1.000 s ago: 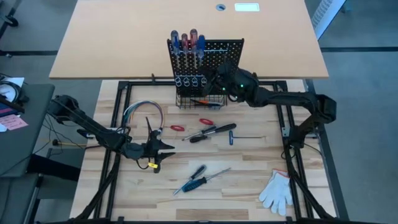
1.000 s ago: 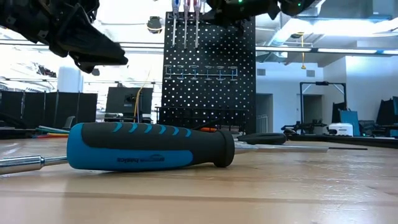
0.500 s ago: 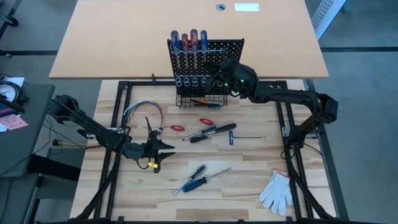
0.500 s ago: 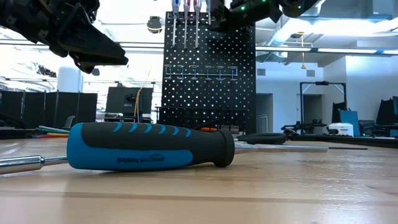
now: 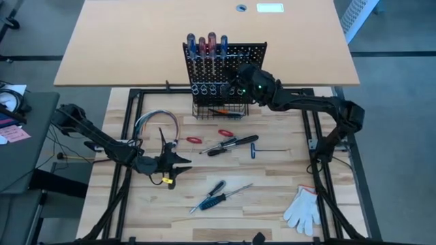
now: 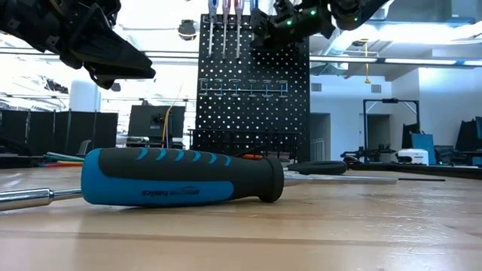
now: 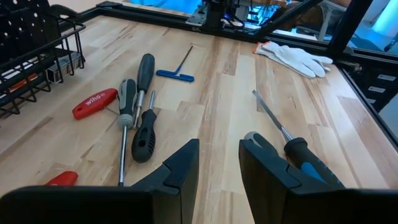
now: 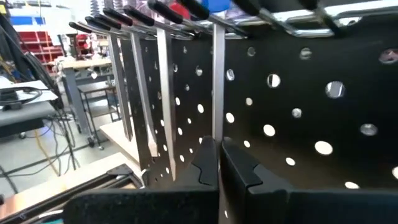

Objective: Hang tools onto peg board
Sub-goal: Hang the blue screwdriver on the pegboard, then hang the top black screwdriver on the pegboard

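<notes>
Looking down from the high view, you see the peg board (image 5: 225, 71) standing at the far edge of the slatted table (image 5: 286, 184), four screwdrivers (image 5: 206, 45) already hanging in a row along its top. Your right gripper (image 5: 240, 76) is up against the board's face just beside the rightmost of them, while your left gripper (image 5: 178, 162) hangs over the near-left part of the table beside the looped wires (image 5: 157, 122); loose tools (image 5: 231, 143) lie mid-table and a white glove (image 5: 303, 207) sits at the near-right corner. In the low view, a blue-handled screwdriver (image 6: 181, 177) lies across the foreground, with the board upright behind it. From the left wrist view, that gripper's fingers (image 7: 180, 171) stand moderately apart with nothing between them. From the right wrist view, the fingers (image 8: 239, 168) are pressed together with nothing between them, near the lower end of a hanging screwdriver's shaft (image 8: 218, 81), close to the perforated panel.
</notes>
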`<state>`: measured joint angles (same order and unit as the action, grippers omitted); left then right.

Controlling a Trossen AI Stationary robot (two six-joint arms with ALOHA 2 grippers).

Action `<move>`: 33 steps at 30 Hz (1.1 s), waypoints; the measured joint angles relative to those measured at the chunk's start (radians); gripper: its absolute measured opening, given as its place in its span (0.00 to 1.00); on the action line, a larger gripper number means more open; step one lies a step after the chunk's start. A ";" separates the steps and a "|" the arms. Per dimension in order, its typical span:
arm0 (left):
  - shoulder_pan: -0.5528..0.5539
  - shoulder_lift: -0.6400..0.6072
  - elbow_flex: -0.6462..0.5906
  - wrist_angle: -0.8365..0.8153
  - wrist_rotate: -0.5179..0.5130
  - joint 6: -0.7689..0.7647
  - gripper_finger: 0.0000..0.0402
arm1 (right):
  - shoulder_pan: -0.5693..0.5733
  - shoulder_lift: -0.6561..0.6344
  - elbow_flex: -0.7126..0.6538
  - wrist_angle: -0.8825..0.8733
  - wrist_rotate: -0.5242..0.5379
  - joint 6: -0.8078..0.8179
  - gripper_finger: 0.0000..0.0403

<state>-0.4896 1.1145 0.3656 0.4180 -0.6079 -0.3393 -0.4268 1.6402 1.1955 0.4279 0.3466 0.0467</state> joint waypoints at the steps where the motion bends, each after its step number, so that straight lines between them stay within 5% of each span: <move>1: 0.000 0.000 0.000 0.000 0.000 0.000 0.27 | -0.001 0.005 0.000 -0.002 0.000 -0.003 0.02; 8: 0.000 0.000 0.000 -0.002 0.000 -0.002 0.27 | 0.001 0.012 -0.012 -0.079 0.005 -0.058 0.14; 20: 0.000 0.000 0.000 -0.005 0.000 -0.010 0.27 | 0.016 0.008 -0.009 -0.247 -0.002 -0.114 0.50; 33: 0.000 0.000 0.000 -0.013 0.000 -0.005 0.27 | 0.194 -0.172 -0.006 -0.491 -0.003 -0.252 0.50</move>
<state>-0.4898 1.1149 0.3653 0.4053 -0.6081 -0.3448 -0.2331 1.4686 1.1896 -0.0626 0.3434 -0.2049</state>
